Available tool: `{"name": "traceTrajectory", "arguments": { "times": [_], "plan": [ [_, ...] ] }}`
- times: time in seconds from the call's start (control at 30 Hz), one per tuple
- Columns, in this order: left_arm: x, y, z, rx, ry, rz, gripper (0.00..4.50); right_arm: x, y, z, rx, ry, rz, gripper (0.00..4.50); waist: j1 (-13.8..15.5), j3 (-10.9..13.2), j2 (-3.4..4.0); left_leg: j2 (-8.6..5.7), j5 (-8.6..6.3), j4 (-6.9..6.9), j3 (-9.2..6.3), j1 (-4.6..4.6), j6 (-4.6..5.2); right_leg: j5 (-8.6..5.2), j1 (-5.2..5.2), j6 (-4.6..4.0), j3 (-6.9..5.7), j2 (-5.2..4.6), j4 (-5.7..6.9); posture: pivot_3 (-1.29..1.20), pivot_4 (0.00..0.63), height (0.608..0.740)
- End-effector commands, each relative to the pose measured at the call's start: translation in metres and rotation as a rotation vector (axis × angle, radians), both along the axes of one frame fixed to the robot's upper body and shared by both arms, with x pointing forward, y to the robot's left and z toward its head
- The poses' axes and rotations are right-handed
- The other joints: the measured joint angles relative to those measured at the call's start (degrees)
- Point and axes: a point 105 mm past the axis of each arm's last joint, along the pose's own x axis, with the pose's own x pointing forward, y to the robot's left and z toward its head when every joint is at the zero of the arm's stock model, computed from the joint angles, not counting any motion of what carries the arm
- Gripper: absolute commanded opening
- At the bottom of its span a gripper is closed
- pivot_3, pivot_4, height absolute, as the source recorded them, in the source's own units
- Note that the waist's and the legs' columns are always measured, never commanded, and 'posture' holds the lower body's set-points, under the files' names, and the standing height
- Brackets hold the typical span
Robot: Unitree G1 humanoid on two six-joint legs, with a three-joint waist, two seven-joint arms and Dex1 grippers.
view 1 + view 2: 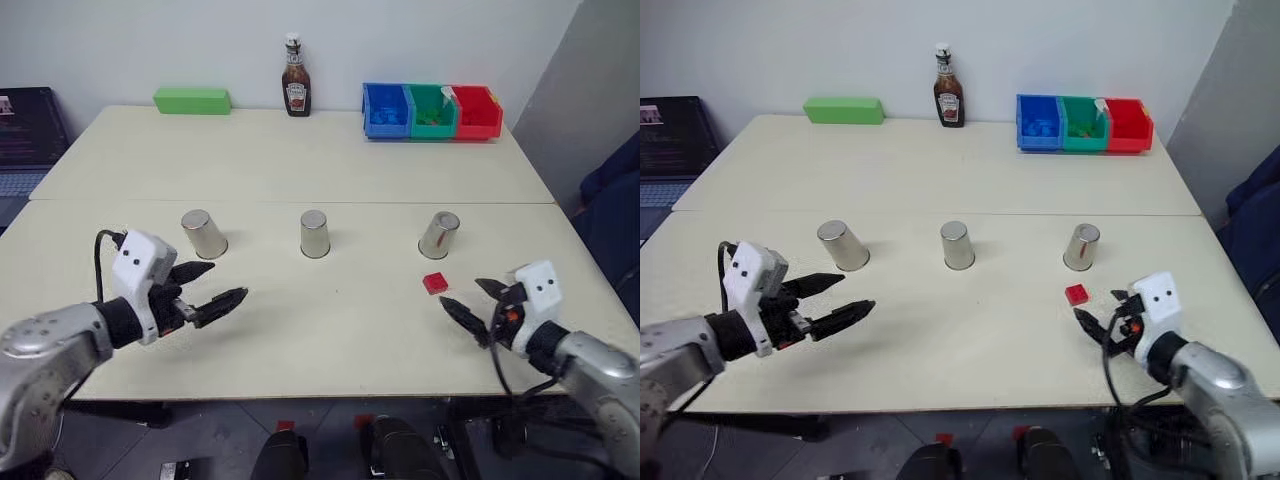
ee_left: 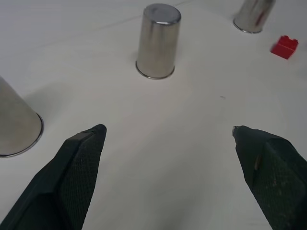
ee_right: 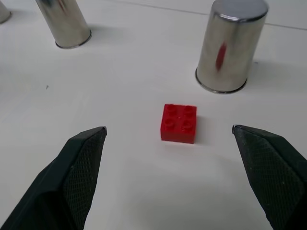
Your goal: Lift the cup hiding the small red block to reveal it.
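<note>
**Both jaws open, red block sitting out in plain sight**

Both sets of jaws are wide open and hold nothing. The left gripper (image 1: 215, 285) hangs over the near left part of the worktop (image 1: 300, 160), close to the left cup (image 1: 204, 233). The right gripper (image 1: 472, 304) hangs over the near right part, pointing at the small red block (image 1: 435, 283).

Three shiny cups stand upside down in a row across the middle of the worktop. The middle cup (image 1: 314, 233) is well apart from both grippers. The right cup (image 1: 439, 235) is the nearest one to the block.

The block lies bare on the worktop, just in front of the right cup, toward the near edge. No cup covers it. So either the hiding has not been done yet, or the reveal is already finished. I cannot tell which.

If a cup does get put over the block, the nearer gripper must close on that cup's sides and lift it straight up.
</note>
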Motion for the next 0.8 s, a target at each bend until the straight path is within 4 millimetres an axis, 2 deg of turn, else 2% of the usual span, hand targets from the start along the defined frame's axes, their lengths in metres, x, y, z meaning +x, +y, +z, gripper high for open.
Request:
{"name": "traceTrajectory", "arguments": {
  "times": [0.03, 0.13, 0.8],
  "plan": [
    [-0.001, 0.005, 0.013, -0.006, -0.02, -0.023, 4.5, 0.0, -0.004, 0.012, 0.019, -0.035, 0.022, 4.46, 0.02, 0.0, 0.0, 0.0, 0.0, 0.0, 0.0, 0.0, 0.0, 0.0, 0.0, 0.0, 0.0, 0.0, 0.0, 0.0, 0.15, 0.74],
    [0.001, 0.007, 0.013, -0.003, -0.01, -0.024, 4.5, 0.002, -0.001, 0.018, 0.028, -0.059, 0.025, 4.46, 0.01, 0.02, 0.0, 0.04, 0.0, 0.0, -0.03, -0.01, 0.0, 0.0, -0.01, 0.0, -0.02, 0.0, 0.03, 0.0, 0.15, 0.74],
    [0.012, 0.013, 0.017, 0.001, -0.037, -0.005, 4.5, 0.006, -0.002, 0.016, 0.01, -0.079, -0.005, 4.46, 0.07, 0.02, 0.0, 0.01, 0.0, 0.02, -0.01, -0.01, -0.01, 0.05, 0.0, 0.07, 0.01, -0.03, 0.08, 0.0, 0.15, 0.74]
  ]
}}
